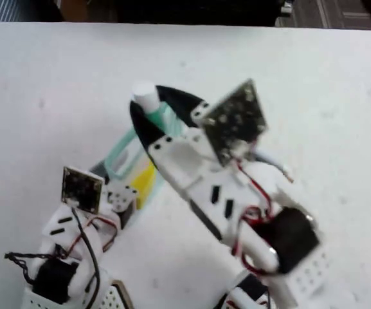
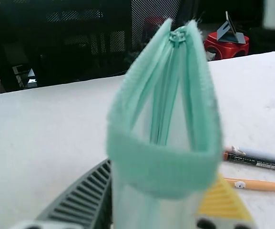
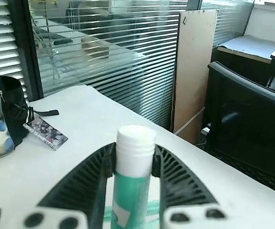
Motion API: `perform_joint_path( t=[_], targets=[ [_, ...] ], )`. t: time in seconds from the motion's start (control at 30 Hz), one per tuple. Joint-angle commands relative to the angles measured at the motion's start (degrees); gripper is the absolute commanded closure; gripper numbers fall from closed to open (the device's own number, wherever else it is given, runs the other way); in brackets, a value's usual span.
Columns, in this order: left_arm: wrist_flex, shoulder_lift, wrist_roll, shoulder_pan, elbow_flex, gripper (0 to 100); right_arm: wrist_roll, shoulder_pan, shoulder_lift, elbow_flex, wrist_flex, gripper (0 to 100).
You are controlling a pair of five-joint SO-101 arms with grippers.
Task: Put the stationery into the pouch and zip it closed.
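Looking down over the white table point(image 1: 339, 96), I see a plain pale surface with a dark strip of floor past its far edge at 12 o'clock. My right pincer point(image 3: 135, 151) is closed to a narrow gap on the glue stick point(image 3: 130, 193). Its black ribbed fingers point(image 3: 87, 183) press the white cap. From above, the stick is at about 11 o'clock from the table's middle, over the far end of the pouch point(image 1: 122, 158). The pouch lies toward 8 o'clock, mint green and clear, with its zipper open. My left pincer point(image 1: 128, 193) grips its near end, with a dark finger on one side and a yellow one on the other. A pen point(image 2: 256, 160) and a yellow pencil point(image 2: 257, 184) lie on the table just beside the pouch. The pen has print on it, too small for me to read, and the stick has a white label patch that is also unreadable. Around the table are slatted blinds point(image 3: 104, 52), a leaning board point(image 3: 194, 67), a black chair point(image 3: 251, 119), a black bag point(image 3: 4, 109), a small printed card point(image 3: 44, 131) and a red object point(image 2: 225, 43).
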Motion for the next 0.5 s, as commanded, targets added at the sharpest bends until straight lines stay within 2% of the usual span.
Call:
perform_joint_path(
  t=[0.0,0.1,0.27,0.47],
  targets=[
    [0.35,-0.40,0.44,0.48,-3.43,78,-0.62,-0.66,-0.66,4.75,-7.52,98.2],
    [0.35,-0.40,0.44,0.48,-3.43,78,-1.05,-0.75,-0.66,7.74,-12.88,98.2],
    [0.35,-0.40,0.44,0.48,-3.43,78,-7.56,-0.48,-0.22,10.02,-15.60,98.2],
    [0.44,-0.40,0.44,0.48,-3.43,78,-7.47,-0.48,-0.22,15.30,-20.97,98.2]
  ],
)
